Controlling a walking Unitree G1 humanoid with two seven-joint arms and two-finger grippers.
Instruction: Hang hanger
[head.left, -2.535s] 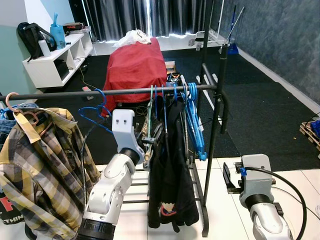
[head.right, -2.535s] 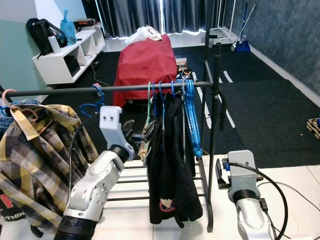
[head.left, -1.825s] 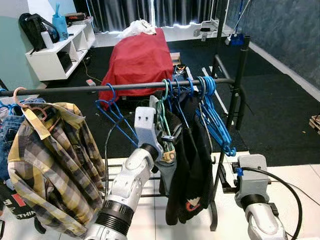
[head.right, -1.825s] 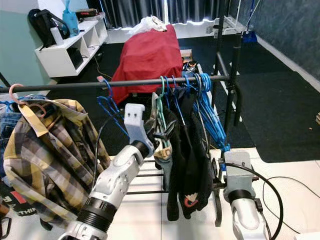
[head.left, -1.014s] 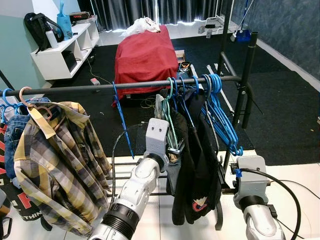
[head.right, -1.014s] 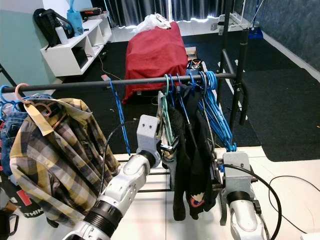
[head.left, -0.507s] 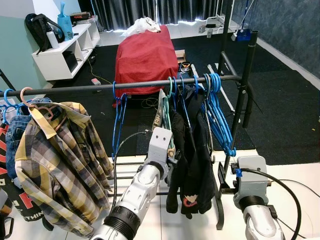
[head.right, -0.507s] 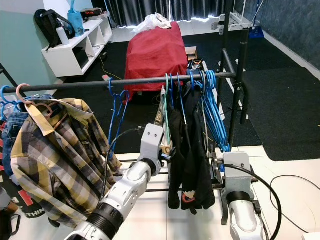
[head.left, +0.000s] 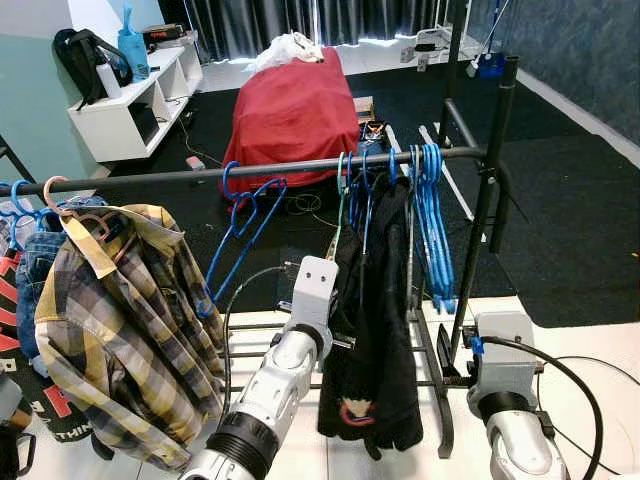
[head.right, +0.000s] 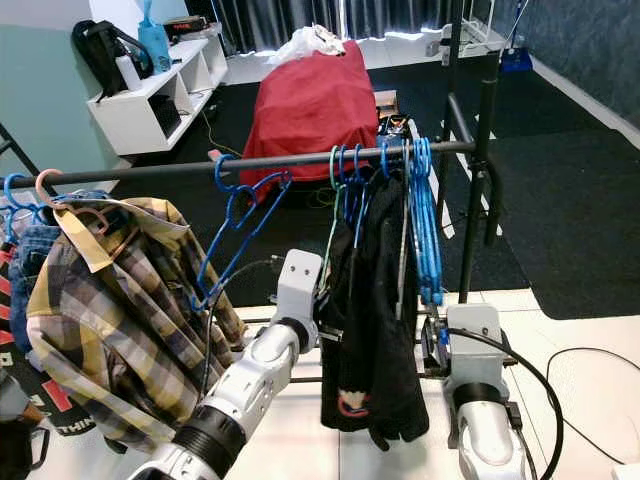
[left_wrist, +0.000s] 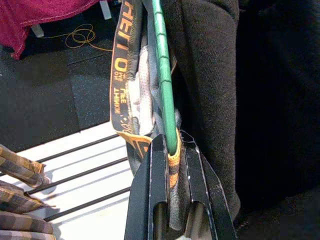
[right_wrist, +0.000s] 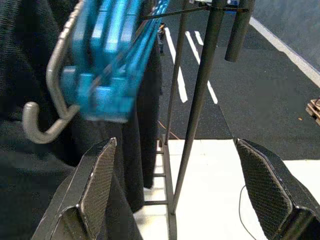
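Observation:
A green hanger (left_wrist: 164, 75) carrying a dark garment (head.left: 375, 330) hangs by its hook from the black rail (head.left: 160, 179). My left gripper (left_wrist: 172, 146) is shut on the hanger's lower arm, together with an orange-lettered strap (left_wrist: 118, 75). In the eye views this gripper (head.left: 333, 298) sits against the garment's left side, below the rail. My right gripper (right_wrist: 177, 190) is open and holds nothing, low by the rack's right post (head.left: 485, 220) and under a bunch of blue hangers (head.left: 432, 230).
One loose blue hanger hangs tilted on the rail left of my arm. A plaid shirt (head.left: 110, 320) hangs at the far left. Behind the rack stand a red-covered piece of furniture (head.left: 285, 105) and a white shelf (head.left: 120, 110).
The dark garment and green hanger still hang down from the rail. The loose blue hanger has swung out to the left. My right arm has stayed in place.

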